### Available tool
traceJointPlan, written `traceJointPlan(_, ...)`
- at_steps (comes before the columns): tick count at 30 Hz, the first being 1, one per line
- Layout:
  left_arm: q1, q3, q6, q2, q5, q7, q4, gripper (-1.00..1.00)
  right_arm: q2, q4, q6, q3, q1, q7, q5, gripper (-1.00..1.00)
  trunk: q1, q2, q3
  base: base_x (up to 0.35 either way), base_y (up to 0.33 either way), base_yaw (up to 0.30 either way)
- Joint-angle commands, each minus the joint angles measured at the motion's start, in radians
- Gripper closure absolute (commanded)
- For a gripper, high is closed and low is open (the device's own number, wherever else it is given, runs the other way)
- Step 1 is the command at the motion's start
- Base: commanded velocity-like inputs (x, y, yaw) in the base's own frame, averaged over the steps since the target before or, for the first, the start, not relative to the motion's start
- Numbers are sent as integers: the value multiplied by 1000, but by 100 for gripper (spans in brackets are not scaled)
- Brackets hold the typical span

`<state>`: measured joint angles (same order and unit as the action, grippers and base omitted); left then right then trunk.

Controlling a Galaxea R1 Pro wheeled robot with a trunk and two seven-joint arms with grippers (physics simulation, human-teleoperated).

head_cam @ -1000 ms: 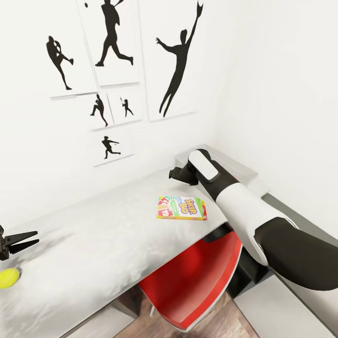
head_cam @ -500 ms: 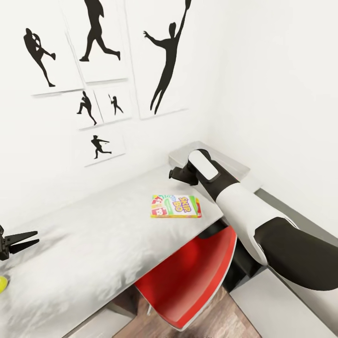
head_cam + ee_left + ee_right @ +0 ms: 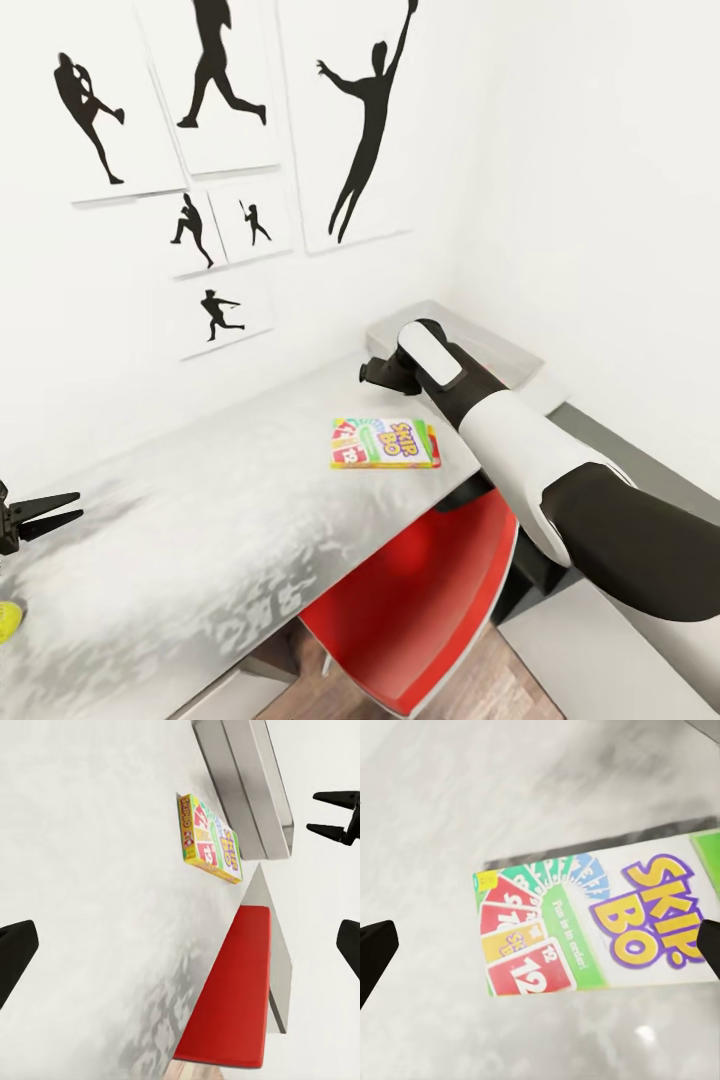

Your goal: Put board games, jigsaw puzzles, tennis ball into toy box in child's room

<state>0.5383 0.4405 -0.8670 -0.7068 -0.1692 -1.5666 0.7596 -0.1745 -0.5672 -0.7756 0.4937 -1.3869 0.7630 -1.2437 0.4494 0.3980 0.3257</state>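
A colourful Skip-Bo board game (image 3: 385,443) lies flat on the light grey table (image 3: 200,520), near its front edge. My right gripper (image 3: 370,372) hovers just behind and above the box. In the right wrist view its fingers stand wide apart, open (image 3: 540,945), with the board game (image 3: 592,922) below and between them. My left gripper (image 3: 80,506) is open at the far left, above the table. The tennis ball (image 3: 8,620) peeks in at the left edge. In the left wrist view the left gripper (image 3: 180,949) is open and empty, with the board game (image 3: 210,840) far ahead.
A red chair (image 3: 420,600) is tucked under the table's front edge, below the game. An open grey toy box sits at the far corner by the white walls. Black silhouette pictures (image 3: 370,120) hang above. Wood floor (image 3: 300,690) shows below.
The whole picture has shifted as the camera moved, and less of the tennis ball shows at the left edge than a second ago. Both grippers hold their poses, and the game stays put.
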Motion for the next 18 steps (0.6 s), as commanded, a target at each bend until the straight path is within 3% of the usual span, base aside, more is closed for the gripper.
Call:
traceJointPlan(1, 1, 0, -11, 0, 0, -4, 0, -100, 0, 0, 2, 4, -1, 9, -8, -100, 1, 2, 3, 5, 99, -1)
traceJointPlan(18, 1, 0, -10, -1, 0, -4, 0, -100, 0, 0, 16, 8, -1, 9, -8, -100, 1, 2, 29, 1, 21, 0)
